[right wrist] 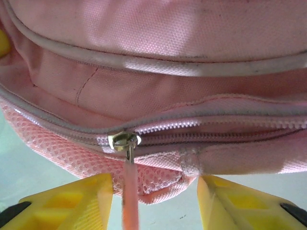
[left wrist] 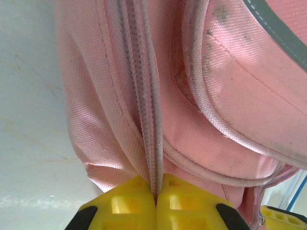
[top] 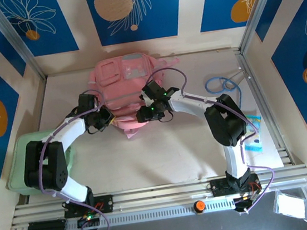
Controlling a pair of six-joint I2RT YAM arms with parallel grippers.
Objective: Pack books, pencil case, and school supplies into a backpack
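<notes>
Pink fabric backpack (top: 129,76) with grey trim and a paler front panel, lying at the far middle of the white table (top: 164,158), straps end toward the arms. At its near left corner, left gripper (top: 102,120), yellow fingers (left wrist: 129,203) pressed together and pinching the closed pink zip seam (left wrist: 144,110) of the backpack. Just to the right along the near edge, right gripper (top: 144,115), yellow fingers (right wrist: 67,201) spread apart and gripping nothing. Between them, hanging loose, the pink pull strap (right wrist: 129,196) of the small metal zip slider (right wrist: 123,141), with pink mesh fabric just below the zip line. Pale green plastic tray (top: 17,165) at the near left. Looped blue cable (top: 220,84) at the far right. Blue-and-white packet (top: 254,133) at the right edge, well apart from the backpack.
</notes>
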